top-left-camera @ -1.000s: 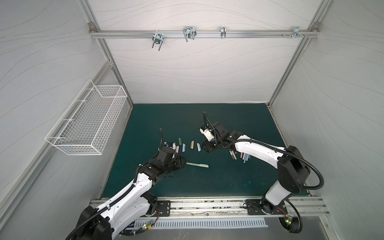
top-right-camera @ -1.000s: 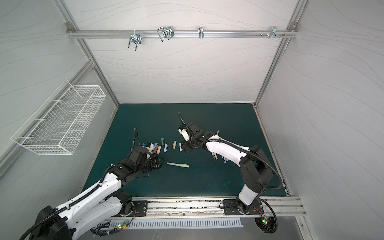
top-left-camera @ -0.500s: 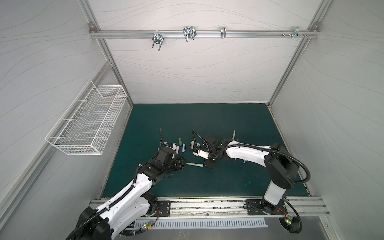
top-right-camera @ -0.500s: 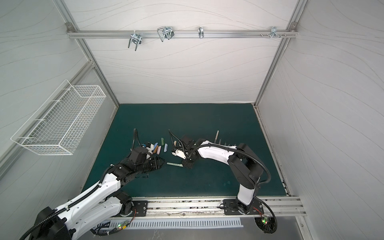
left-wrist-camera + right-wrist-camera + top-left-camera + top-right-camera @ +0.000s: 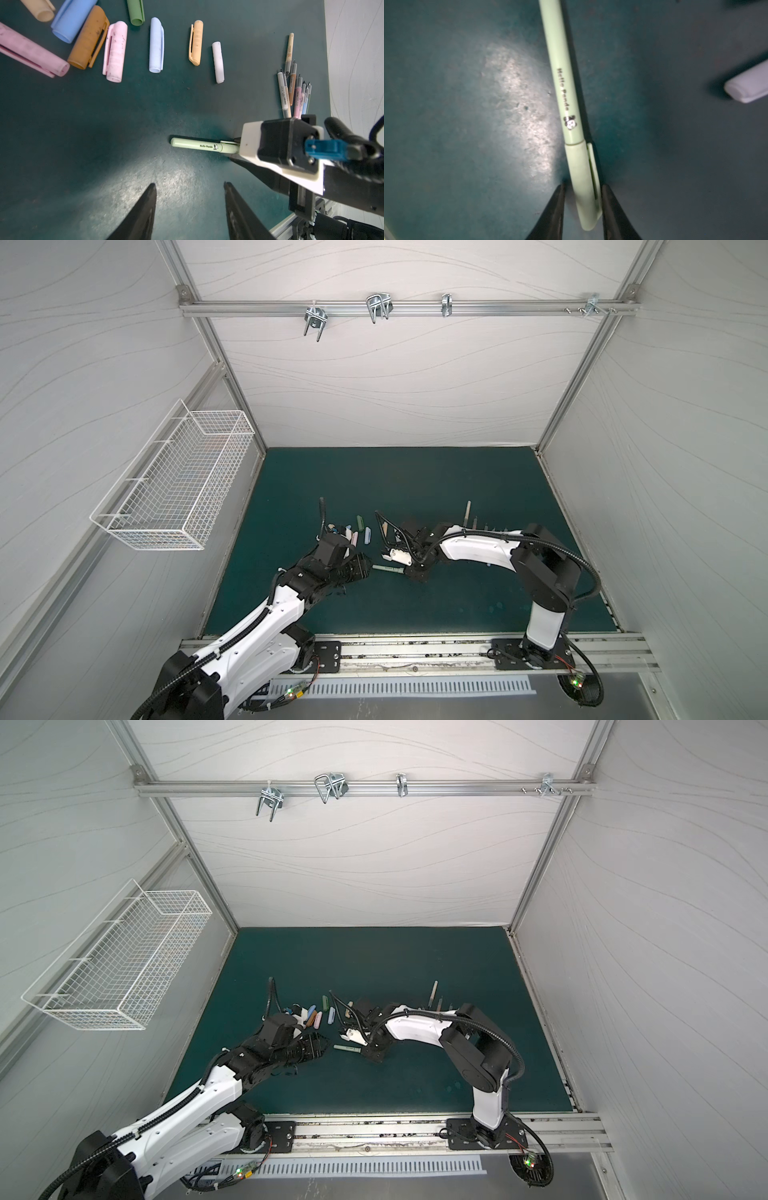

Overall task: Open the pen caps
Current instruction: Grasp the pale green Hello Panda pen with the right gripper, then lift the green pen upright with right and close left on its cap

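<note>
- Enclosure: white panelled walls on an aluminium frame, with a rail [image 5: 390,308] of metal hooks across the back wall.
- Counter [image 5: 415,481]: dark green mat filling the enclosure floor. All task items lie on it.
- Wire basket [image 5: 178,485]: white, fixed to the wall on the left, clear of the counter.
- Left arm [image 5: 257,626] and right arm [image 5: 478,549]: white and black, based at the near edge, both reaching toward the middle of the counter.
- Left fingers [image 5: 143,212]: apart, with only bare mat between them. The green pen lies crosswise just ahead, not touching them.
- Right fingers [image 5: 614,216]: one on each side of the pen's cap. One touches the clip side and a thin dark gap shows at the other, so a firm clamp cannot be confirmed.
- Uncapped pens [image 5: 295,95]: a bundle lying side by side with tips exposed, beyond the right arm.
- Green pen [image 5: 197,145]: flat on the counter between the two arms, marked "Hello Panda".
- Loose caps [image 5: 115,52]: pink, blue, tan, green and white, in a rough row near the left arm, apart from the green pen.
- Cap [image 5: 583,182]: pale green, seated on the green pen, clip to one side.
</note>
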Action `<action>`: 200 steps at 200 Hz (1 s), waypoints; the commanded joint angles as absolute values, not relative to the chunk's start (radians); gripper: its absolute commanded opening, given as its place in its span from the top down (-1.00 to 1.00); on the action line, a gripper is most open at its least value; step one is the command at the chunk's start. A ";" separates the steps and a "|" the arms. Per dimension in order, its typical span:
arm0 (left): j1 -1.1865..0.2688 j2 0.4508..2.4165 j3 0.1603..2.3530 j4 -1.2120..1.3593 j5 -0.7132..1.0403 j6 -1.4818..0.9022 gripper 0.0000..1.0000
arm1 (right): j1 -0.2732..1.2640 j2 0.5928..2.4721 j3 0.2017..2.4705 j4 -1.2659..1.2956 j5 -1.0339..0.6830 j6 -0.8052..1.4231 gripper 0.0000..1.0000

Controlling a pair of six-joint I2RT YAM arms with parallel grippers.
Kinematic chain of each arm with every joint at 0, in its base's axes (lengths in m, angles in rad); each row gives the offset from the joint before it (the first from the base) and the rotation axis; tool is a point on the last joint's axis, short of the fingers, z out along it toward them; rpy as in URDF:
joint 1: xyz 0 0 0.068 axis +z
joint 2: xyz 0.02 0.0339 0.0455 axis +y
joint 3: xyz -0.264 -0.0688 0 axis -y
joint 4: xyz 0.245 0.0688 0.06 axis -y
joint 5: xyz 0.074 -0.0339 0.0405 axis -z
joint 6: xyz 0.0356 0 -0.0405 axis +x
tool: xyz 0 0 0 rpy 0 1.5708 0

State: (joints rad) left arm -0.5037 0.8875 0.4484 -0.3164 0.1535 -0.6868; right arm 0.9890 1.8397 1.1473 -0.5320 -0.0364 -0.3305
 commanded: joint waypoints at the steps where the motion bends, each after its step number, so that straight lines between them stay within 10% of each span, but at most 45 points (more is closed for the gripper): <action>1: -0.498 0.901 0.503 -0.301 0.157 -0.699 -0.07 | 1.006 1.868 1.165 -0.541 -0.046 -0.348 0.50; 60: -0.498 0.897 0.517 -0.269 0.210 -0.732 -0.10 | 0.939 1.772 1.096 -0.467 -0.198 -0.189 0.88; 200: -0.500 1.018 0.454 0.164 0.444 -0.911 0.02 | 0.888 1.475 0.884 -0.187 -0.466 0.120 1.00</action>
